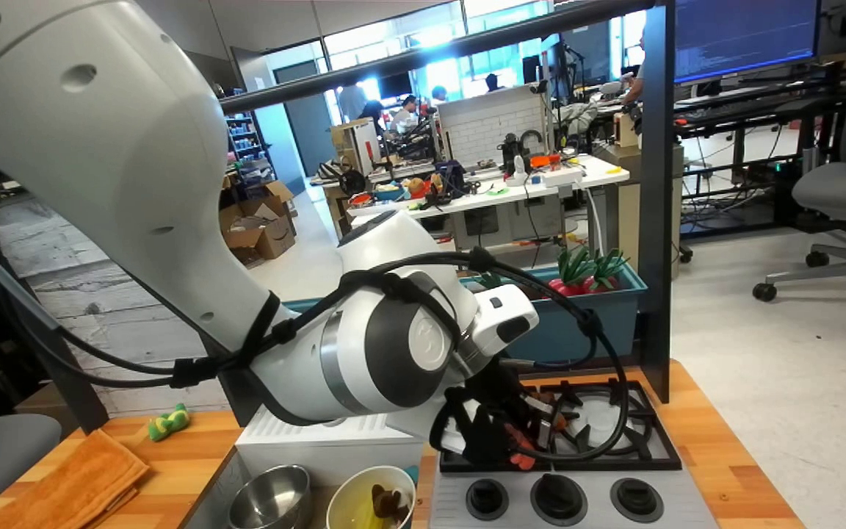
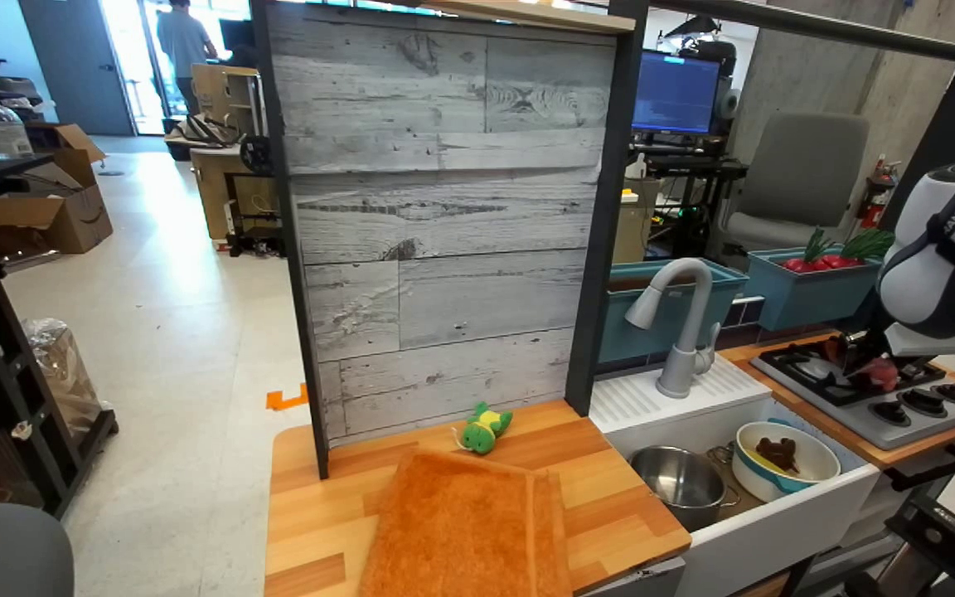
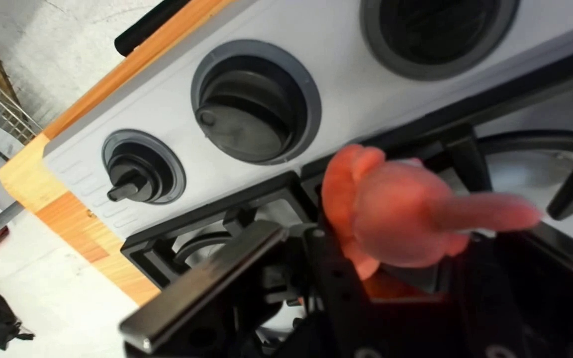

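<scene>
Pinkish-red soft toy point(image 3: 391, 214) sits pinched between the closed jaws; in the wrist view it lies between three and four o'clock of centre, over the black grate point(image 3: 469, 164) of the grey cooktop point(image 3: 341, 99), a large black knob point(image 3: 246, 119) at ten o'clock from it. The grasp looks complete and the release not yet made; whether the toy touches the grate I cannot tell. In an exterior view, a white-and-teal bowl point(image 2: 817, 464) holding a brown toy point(image 2: 778, 453) stands in the sink point(image 2: 784, 535) toward half past seven from the pinkish-red one; a green-and-yellow toy point(image 2: 486, 429) rests on the counter point(image 2: 627, 497) near nine o'clock.
</scene>
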Robot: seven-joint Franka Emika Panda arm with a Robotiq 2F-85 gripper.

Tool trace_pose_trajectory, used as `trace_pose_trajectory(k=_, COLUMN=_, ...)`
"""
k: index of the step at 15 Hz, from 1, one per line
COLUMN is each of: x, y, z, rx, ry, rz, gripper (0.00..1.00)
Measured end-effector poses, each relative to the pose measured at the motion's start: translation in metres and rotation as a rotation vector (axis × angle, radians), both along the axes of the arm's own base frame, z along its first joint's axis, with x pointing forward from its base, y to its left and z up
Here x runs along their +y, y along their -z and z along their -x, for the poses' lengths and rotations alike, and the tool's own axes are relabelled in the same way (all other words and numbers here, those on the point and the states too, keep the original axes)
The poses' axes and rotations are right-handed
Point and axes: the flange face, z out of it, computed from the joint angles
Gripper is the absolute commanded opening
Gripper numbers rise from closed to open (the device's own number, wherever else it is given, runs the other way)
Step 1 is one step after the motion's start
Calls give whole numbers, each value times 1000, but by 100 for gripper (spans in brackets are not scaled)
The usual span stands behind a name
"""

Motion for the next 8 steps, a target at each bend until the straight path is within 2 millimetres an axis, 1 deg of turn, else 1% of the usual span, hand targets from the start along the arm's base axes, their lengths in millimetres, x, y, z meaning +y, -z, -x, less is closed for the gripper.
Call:
trace_pose_trajectory(k=1, x=-1, y=-1, z=0, rx=1, ry=-4, rz=-4, gripper=1)
trace_pose_trajectory(k=2, x=-3, y=-2, z=1, rx=2, ry=-9, rz=-9, gripper=3)
trace_pose_trajectory(k=4, x=-3, y=-9, z=2, rx=-6, ry=-33, rz=-30, gripper=3)
trace_pose_trajectory(k=6, x=1, y=-26, z=-2, rx=-42, ry=-73, rz=-56, gripper=3)
trace_pose_trajectory(k=8, x=7, y=-49, z=-3, rx=-88, ry=-124, rz=-82, gripper=3)
